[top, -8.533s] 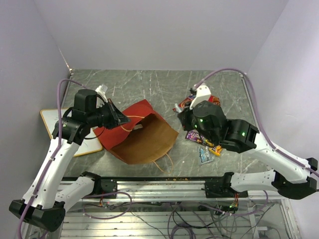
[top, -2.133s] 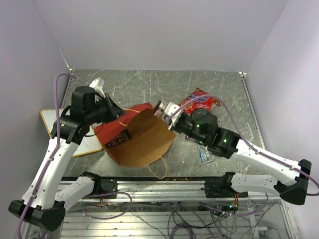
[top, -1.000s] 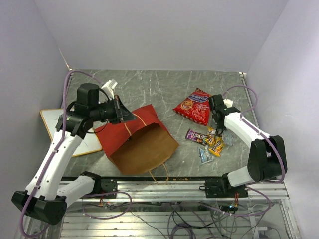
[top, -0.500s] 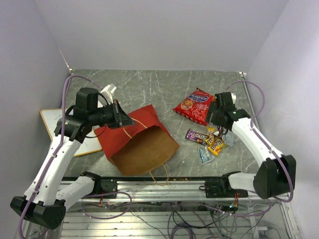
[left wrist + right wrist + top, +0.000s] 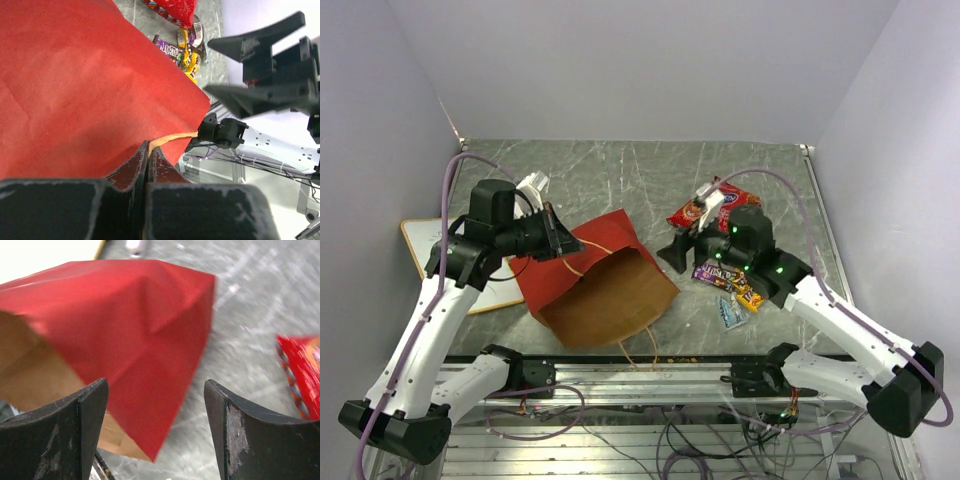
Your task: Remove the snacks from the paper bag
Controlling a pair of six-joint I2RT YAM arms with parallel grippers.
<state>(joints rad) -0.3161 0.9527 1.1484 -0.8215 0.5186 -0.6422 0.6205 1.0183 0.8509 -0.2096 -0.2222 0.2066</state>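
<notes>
Paper bag [image 5: 605, 290], creased red-brown kraft, pinched by left gripper [image 5: 149, 149]; right gripper [image 5: 156, 387] spread, empty.

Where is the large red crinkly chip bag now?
In the top view the large red crinkly chip bag lies on the grey table right of the red paper bag, partly under the right arm, just beyond the small candy packets.

The chip bag [image 5: 686, 213] lies partly hidden behind the right arm [image 5: 760, 258].
</notes>
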